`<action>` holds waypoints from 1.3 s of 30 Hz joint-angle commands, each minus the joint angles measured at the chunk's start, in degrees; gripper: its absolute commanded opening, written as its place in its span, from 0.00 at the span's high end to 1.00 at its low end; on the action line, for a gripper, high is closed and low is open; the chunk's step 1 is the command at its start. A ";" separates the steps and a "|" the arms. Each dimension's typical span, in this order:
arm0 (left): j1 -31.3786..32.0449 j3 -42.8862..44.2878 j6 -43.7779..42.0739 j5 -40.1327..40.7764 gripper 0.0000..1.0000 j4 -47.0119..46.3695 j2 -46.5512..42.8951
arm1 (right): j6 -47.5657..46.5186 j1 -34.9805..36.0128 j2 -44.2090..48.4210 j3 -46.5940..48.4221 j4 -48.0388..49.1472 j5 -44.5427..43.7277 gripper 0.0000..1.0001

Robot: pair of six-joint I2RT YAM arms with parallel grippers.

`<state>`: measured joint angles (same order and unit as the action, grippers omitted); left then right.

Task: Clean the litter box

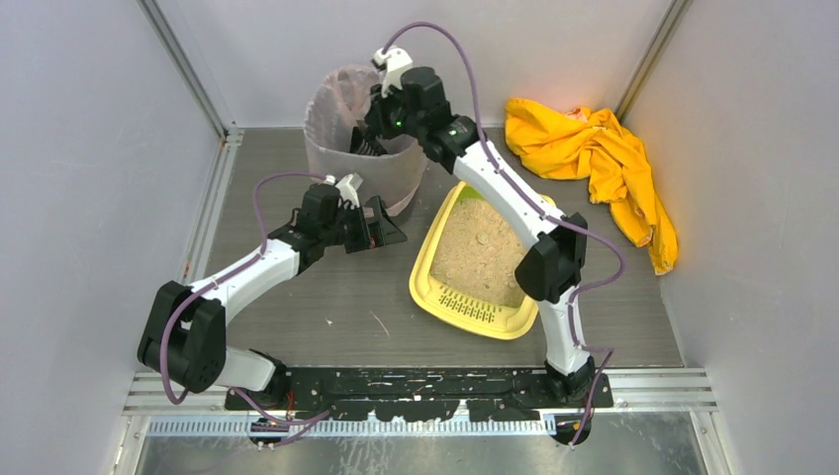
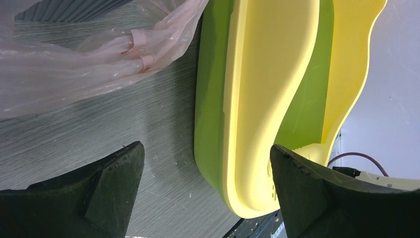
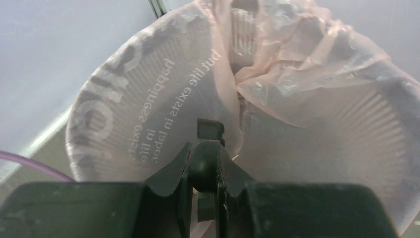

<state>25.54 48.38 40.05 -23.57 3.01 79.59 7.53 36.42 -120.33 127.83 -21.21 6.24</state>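
Grey desk point(image 1: 326, 307): your right tool point(image 3: 204, 158) clamps a dark handle point(image 3: 210, 130) over the bin point(image 1: 336, 163), likely dumping; left tool point(image 2: 205, 150) wide, empty, beside litter box point(image 1: 475, 309).

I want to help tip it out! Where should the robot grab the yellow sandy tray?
Probably the shallow yellow plastic litter box by its long left rim, coming from the left. That thin lip overhangs the green wall, so it can be pinched, and the open jaws of the left arm face it. The right arm crosses over the other side.
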 commanded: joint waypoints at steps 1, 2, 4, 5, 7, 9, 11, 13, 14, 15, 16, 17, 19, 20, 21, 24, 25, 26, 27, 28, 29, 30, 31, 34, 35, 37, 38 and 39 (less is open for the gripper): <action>0.21 1.54 -0.84 0.41 0.03 -0.86 -0.25 | -15.83 5.66 6.17 3.67 0.06 -13.05 0.99; 0.21 1.54 -0.85 0.53 0.03 -0.81 -0.19 | -18.15 7.06 5.74 4.48 -0.34 -14.86 0.99; 0.26 1.69 -0.85 0.33 0.03 -0.81 0.06 | -23.08 9.89 4.46 6.33 -1.15 -19.46 0.99; 0.22 1.71 -0.85 0.17 0.03 -0.90 0.18 | -25.43 11.24 3.87 7.26 -1.22 -21.80 0.99; 0.21 1.72 -0.77 -0.04 0.03 -0.90 0.36 | -28.97 13.14 3.16 7.89 -0.32 -25.21 0.99; 0.26 1.72 -0.83 -0.13 0.03 -0.89 0.23 | -30.41 14.06 2.65 8.59 0.31 -26.98 0.99; 0.21 1.72 -0.85 -0.10 0.03 -0.90 0.21 | -28.80 13.88 2.92 8.80 1.21 -26.93 0.99; 0.21 1.72 -0.85 -0.15 0.03 -0.84 0.15 | -26.36 13.18 4.28 8.28 1.78 -25.63 0.99; 0.21 1.72 -0.85 -0.16 0.03 -0.82 0.14 | -24.74 12.59 5.35 7.59 2.16 -24.41 0.99; 0.21 1.71 -0.85 -0.16 0.03 -0.85 0.14 | -22.52 11.89 6.71 6.70 2.60 -22.80 0.99; 0.19 1.72 -0.92 -0.18 0.03 -0.86 0.16 | -19.98 10.92 8.40 5.39 3.38 -20.85 0.99; 0.21 1.72 -0.94 -0.24 0.03 -0.81 0.15 | -17.11 9.88 10.29 3.78 4.27 -18.68 0.99; 0.22 1.72 -0.93 -0.35 0.03 -0.76 0.13 | -11.41 7.69 15.26 -2.72 9.15 -13.82 0.99; 0.21 1.70 -0.90 -0.36 0.03 -0.89 0.23 | -8.72 6.64 17.84 -6.00 11.68 -12.36 0.99; 0.21 1.71 -0.86 -0.36 0.03 -0.84 0.29 | -6.23 5.55 21.34 -9.16 14.52 -11.32 0.99; 0.21 1.71 -0.73 -0.63 0.03 -1.18 0.79 | 0.93 1.28 27.87 -17.14 21.68 -7.69 0.99; 0.23 1.72 -0.62 -0.79 0.03 -1.36 0.87 | 4.18 -0.53 29.60 -19.48 24.05 -6.11 0.99; 0.26 1.72 -0.47 -0.91 0.03 -1.49 0.95 | 6.84 -3.21 31.33 -21.70 26.15 -4.19 0.99; 0.22 1.72 -0.38 -1.01 0.03 -1.67 1.05 | 9.33 -5.41 32.39 -23.21 27.93 -2.26 0.99; 0.21 1.72 -0.27 -1.08 0.03 -1.77 1.10 | 11.94 -7.50 33.24 -24.35 28.86 -0.27 0.99; 0.23 1.72 -0.24 -1.14 0.03 -1.82 1.24 | 14.10 -9.48 34.01 -25.50 29.96 1.20 0.99; 0.21 1.72 -0.17 -1.20 0.03 -1.95 1.27 | 16.17 -11.25 34.78 -26.76 31.16 2.32 0.99; 0.21 1.72 -0.13 -1.20 0.04 -2.00 1.35 | 18.01 -13.02 35.75 -28.37 32.35 3.08 0.99; 0.21 1.72 -0.12 -1.29 0.04 -1.96 1.36 | 19.82 -17.21 39.50 -33.12 33.29 2.84 0.99; 0.21 1.72 -0.08 -1.27 0.04 -2.02 1.25 | 18.82 -18.09 40.91 -34.19 31.41 1.57 0.99; 0.21 1.72 -0.11 -1.39 0.04 -1.89 1.17 | 14.69 -18.82 43.93 -35.30 24.40 -2.71 0.99; 0.21 1.70 -0.07 -1.22 0.04 -1.92 1.21 | 12.33 -18.87 45.27 -35.73 19.98 -5.03 0.99; 0.21 1.71 0.12 -1.03 0.04 -1.86 1.37 | 10.86 -18.85 46.45 -36.11 15.53 -8.59 0.99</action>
<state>25.54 48.40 40.07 -23.73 3.25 81.21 22.24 17.78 -78.91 93.08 4.62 4.75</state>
